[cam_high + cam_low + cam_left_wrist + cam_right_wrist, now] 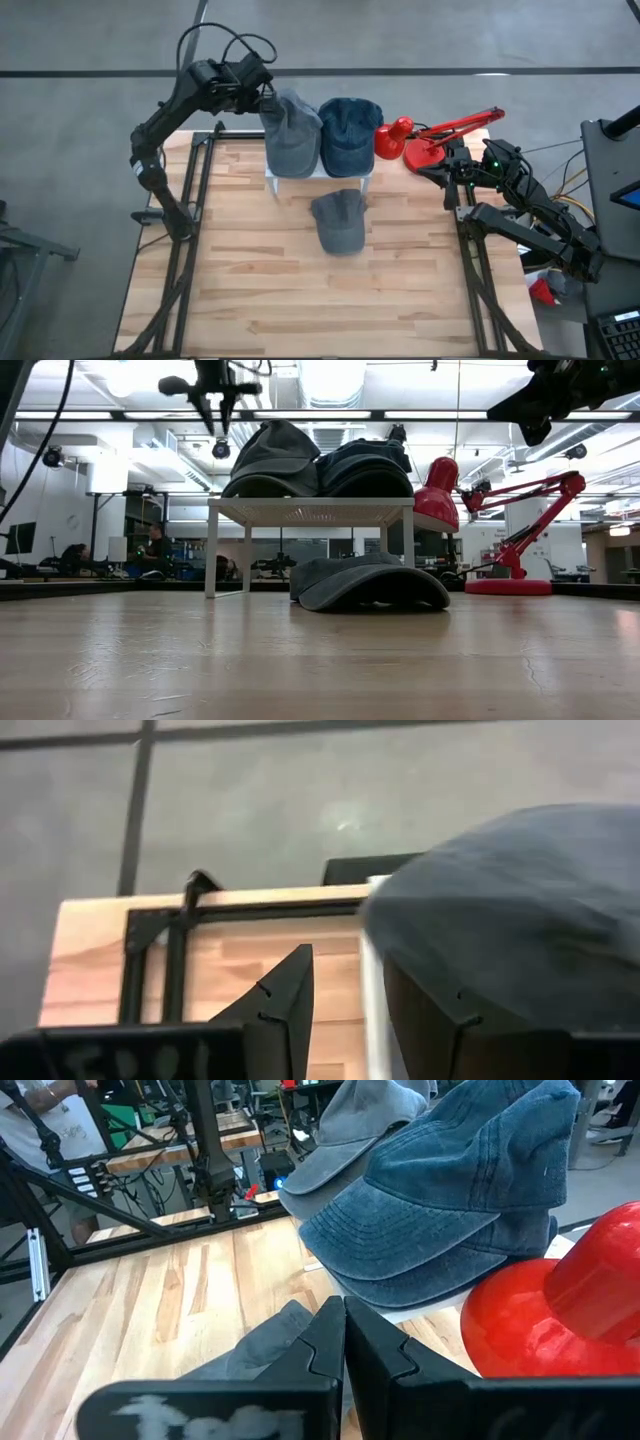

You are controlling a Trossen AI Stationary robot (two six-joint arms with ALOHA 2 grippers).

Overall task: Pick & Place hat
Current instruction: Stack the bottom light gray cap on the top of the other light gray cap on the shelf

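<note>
Left hand (pixel 262 97) part open, just beside grey cap (pixel 290 133) on white rack (pixel 272 181), gripping nothing. Risks dragging cap off the edge. Right hand (pixel 343 1342) shut, waiting near red lamp (pixel 425 140).

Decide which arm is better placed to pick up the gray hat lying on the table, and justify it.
Probably neither clearly; the left gripper is open but sits by the gray hat on the stand. The right gripper is shut beside the red lamp. The gray hat on the table lies between them.

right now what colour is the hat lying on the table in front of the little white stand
Grey. The hat on the table shows best in the high view.
</note>
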